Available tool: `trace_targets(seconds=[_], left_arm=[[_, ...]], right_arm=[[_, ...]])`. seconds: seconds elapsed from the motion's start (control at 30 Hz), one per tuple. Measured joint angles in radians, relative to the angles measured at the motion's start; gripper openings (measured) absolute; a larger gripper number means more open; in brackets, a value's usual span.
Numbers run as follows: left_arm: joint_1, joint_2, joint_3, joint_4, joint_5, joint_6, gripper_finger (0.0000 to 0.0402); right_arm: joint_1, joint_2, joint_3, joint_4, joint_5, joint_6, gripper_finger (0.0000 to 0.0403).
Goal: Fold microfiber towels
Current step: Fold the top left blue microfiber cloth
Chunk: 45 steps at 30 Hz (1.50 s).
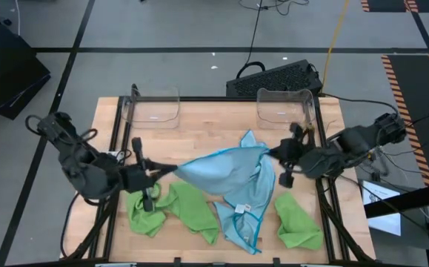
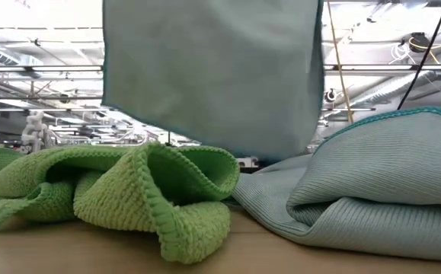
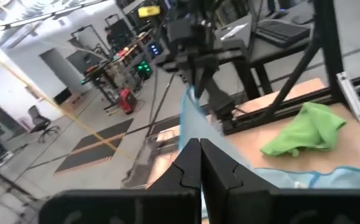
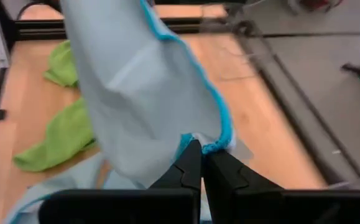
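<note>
My left gripper is clamped on one corner of a light blue towel, and my right gripper is pinched tight on the opposite corner, so the cloth hangs stretched in the air between my two sets of fingers. In the right wrist view my fingertips close on the teal-edged corner; in the left wrist view the blue edge runs away from my closed fingers toward the other arm. In the low view the sheet hangs clear of the wooden table.

Below the held cloth lies a second light blue towel, crumpled. Two lime green towels lie bunched under and just past my left gripper; another green towel lies below my right gripper. Two clear bins stand at the far edge.
</note>
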Motion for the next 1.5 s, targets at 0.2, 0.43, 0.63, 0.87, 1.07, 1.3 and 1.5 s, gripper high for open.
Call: trace_targets(seconds=[0.2,0.43,0.63,0.87,1.07,1.3,1.5], left_arm=[[-0.003,-0.034,0.048,-0.136,-0.232,-0.095,0.0001],[-0.044,-0.020,0.037,-0.163,0.104,-0.284,0.0001],[-0.135,0.072,0.061,-0.007,0.247,-0.229,0.0001],[-0.129,0.090,0.189,-0.171,0.104,-0.292,0.0001],[-0.060,0.090,0.295,-0.382,0.223,-0.413,0.0001],[0.038,0.087,0.372,-0.523,0.436,-0.421,0.0001],[0.040,0.083,0.365,-0.647,0.631,-0.427,0.0001]], right_arm=[[-0.009,-0.024,0.071,-0.043,0.076,-0.041,0.0000],[0.049,0.036,0.071,-0.135,0.013,0.138,0.0000],[0.145,0.147,0.096,-0.120,-0.214,0.157,0.0000],[0.145,0.257,0.295,-0.359,-0.164,0.267,0.0000],[0.133,0.291,0.437,-0.466,-0.157,0.266,0.0000],[0.090,0.256,0.489,-0.467,-0.257,0.147,0.0000],[0.101,0.228,0.432,-0.466,-0.344,0.120,0.0005]])
